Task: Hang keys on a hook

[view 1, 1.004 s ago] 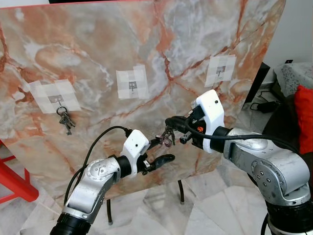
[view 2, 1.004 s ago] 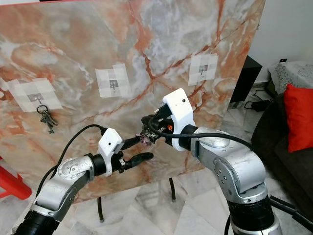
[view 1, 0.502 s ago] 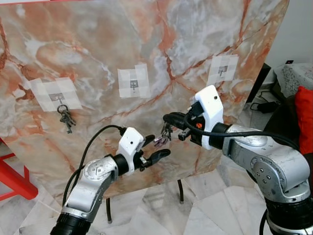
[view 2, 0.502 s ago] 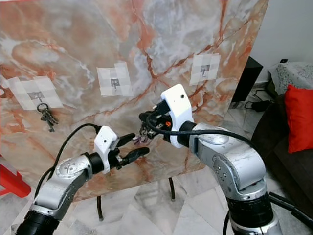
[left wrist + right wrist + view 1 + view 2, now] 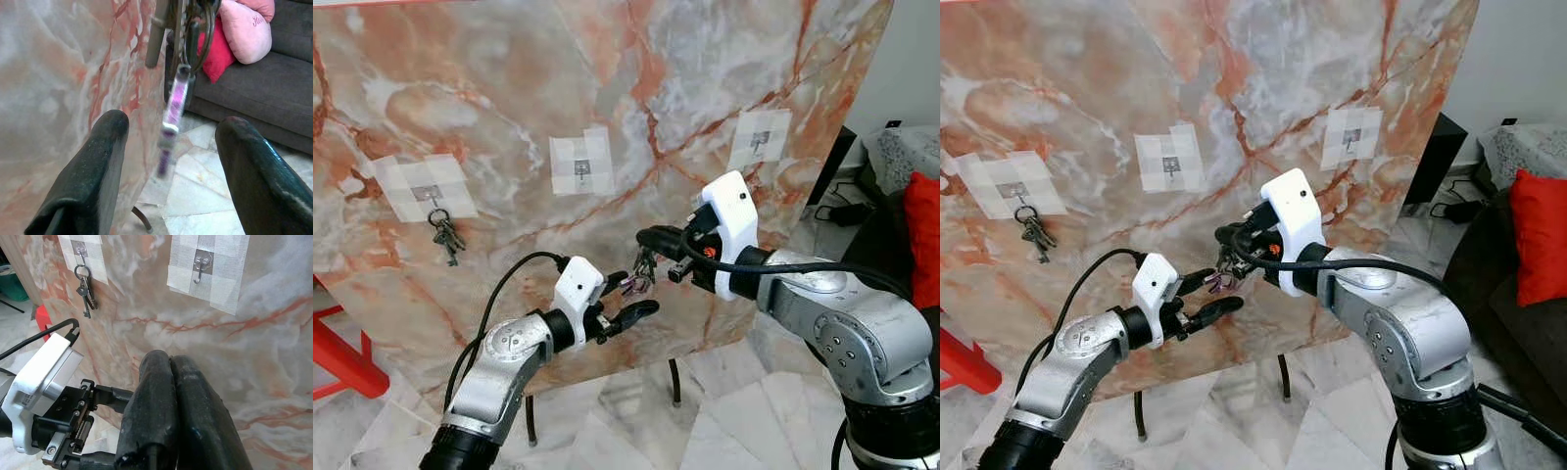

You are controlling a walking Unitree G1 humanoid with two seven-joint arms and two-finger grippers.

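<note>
Marble board (image 5: 509,88) carries three taped hooks; keys (image 5: 444,240) hang at left. Mid-frame, right end effector (image 5: 651,240) pinches a second bunch (image 5: 642,272) above the open left end effector (image 5: 625,297).

Two silver metal arms with round screwed joints carry white wrist housings; a black cable loops along each; each end effector, left (image 5: 625,299) and right (image 5: 649,241), has long black fingers
</note>
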